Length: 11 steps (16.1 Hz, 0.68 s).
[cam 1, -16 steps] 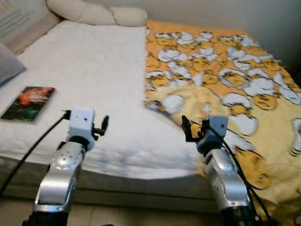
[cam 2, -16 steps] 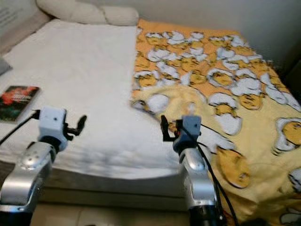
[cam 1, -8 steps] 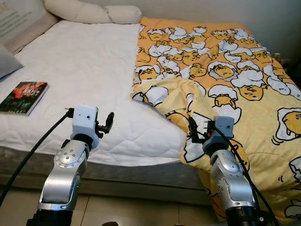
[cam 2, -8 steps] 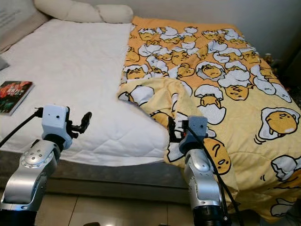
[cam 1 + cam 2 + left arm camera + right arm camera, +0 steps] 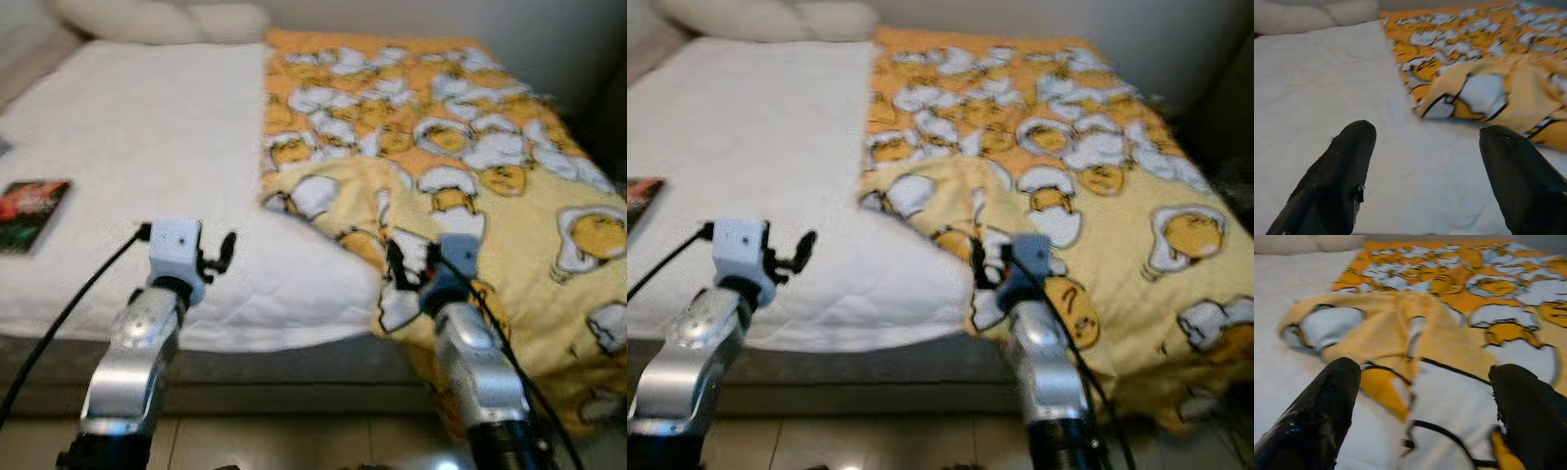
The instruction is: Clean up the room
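Yellow fleece, printed with egg cartoons, covers only the right half of the bed (image 5: 147,147): the blanket (image 5: 470,166) has its near left corner folded back on itself near the foot edge, and its right side spills over the bed's right edge. So the tidying looks barely begun; I judge the blanket needs spreading flat, and the book (image 5: 29,211) lying by the bed's left edge needs putting away.

Both arms are raised at the foot edge. The left gripper (image 5: 1425,176) hangs over bare white mattress, fingers spread wide and holding nothing. The right gripper (image 5: 1422,416) hovers just over the folded blanket corner, also wide apart and empty.

Count: one blanket, one book, two pillows (image 5: 157,20) at the head edge, two grippers.
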Tool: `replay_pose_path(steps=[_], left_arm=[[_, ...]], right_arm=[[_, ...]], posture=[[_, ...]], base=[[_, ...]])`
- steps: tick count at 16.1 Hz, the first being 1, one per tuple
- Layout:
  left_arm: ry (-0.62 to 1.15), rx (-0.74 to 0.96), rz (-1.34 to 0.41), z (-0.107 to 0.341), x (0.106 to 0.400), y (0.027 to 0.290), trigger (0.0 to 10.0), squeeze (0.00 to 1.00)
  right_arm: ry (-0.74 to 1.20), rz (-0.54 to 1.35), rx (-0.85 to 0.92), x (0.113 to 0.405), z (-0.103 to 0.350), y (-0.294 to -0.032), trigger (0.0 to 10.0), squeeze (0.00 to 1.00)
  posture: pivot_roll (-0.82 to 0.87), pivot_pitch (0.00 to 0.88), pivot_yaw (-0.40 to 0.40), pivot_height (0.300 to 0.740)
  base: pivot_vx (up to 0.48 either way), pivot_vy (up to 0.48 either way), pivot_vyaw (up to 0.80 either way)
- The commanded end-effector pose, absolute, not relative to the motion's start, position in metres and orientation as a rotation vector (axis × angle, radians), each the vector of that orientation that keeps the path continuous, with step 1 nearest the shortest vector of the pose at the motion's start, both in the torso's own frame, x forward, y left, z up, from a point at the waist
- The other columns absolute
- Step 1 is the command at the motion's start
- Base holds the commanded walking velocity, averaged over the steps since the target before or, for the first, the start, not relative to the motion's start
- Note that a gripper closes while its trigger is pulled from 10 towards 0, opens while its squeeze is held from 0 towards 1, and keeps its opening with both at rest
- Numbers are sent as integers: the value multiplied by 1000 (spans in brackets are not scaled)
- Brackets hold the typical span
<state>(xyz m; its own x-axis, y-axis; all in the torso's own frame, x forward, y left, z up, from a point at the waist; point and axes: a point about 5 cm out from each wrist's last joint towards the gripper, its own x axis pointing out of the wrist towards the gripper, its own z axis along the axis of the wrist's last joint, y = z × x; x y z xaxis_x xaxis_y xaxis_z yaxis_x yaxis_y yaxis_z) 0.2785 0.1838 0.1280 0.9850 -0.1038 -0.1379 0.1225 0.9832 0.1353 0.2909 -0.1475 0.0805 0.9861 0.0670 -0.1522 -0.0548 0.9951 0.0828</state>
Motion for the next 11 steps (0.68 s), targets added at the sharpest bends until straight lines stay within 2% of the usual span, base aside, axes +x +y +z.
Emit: replay_pose_path(steps=[1, 10, 11], left_arm=[[130, 140, -115, 127, 279, 184, 10000, 0], [125, 133, -108, 128, 281, 187, 10000, 0], [125, 134, -108, 128, 281, 187, 10000, 0]], right_arm=[[154, 72, 80, 291, 82, -145, 10000, 0], [176, 138, 84, 294, 82, -139, 10000, 0], [182, 141, 86, 295, 82, -139, 10000, 0]], posture=[[-32, 0, -32, 740], [-30, 0, -31, 740], [-30, 0, -31, 740]], base=[[259, 0, 0], [320, 0, 0], [345, 0, -800]])
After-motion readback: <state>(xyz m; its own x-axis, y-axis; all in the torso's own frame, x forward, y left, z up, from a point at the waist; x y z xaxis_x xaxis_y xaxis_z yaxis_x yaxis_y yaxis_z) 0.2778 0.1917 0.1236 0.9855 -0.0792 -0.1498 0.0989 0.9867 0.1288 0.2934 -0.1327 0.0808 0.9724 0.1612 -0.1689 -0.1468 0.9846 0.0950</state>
